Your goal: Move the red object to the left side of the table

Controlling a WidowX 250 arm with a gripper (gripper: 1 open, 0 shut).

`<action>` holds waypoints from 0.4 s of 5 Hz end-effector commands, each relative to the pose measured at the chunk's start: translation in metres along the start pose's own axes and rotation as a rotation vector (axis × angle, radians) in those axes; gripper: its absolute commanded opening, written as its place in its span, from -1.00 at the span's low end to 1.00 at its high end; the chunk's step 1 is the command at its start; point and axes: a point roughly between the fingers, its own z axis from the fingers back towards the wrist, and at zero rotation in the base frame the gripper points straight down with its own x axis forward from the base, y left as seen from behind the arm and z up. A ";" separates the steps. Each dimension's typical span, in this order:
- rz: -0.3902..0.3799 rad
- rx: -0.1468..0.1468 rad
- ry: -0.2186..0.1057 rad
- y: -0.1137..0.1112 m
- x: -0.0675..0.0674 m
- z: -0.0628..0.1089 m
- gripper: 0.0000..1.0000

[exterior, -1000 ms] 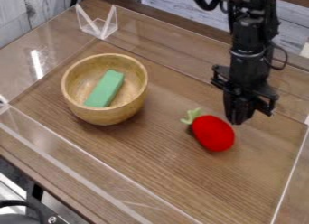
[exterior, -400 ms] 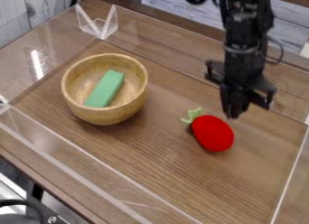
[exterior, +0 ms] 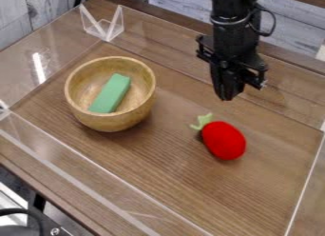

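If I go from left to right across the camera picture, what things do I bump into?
wooden bowl with the green block lying in it → red object on the table. The tool hangs above, overlapping the red object sideways, so it is left out.

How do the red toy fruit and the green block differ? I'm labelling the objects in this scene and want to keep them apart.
The red object is rounded and matte with a small green leafy stem; the green block is flat, rectangular and matte. The red object lies bare on the table, right of the wooden bowl; the green block lies inside that bowl. Both are small beside the bowl, and the gripper touches neither.
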 end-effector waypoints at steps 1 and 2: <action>0.001 -0.001 -0.025 0.009 0.001 0.017 1.00; -0.067 -0.015 0.005 -0.004 -0.009 -0.009 1.00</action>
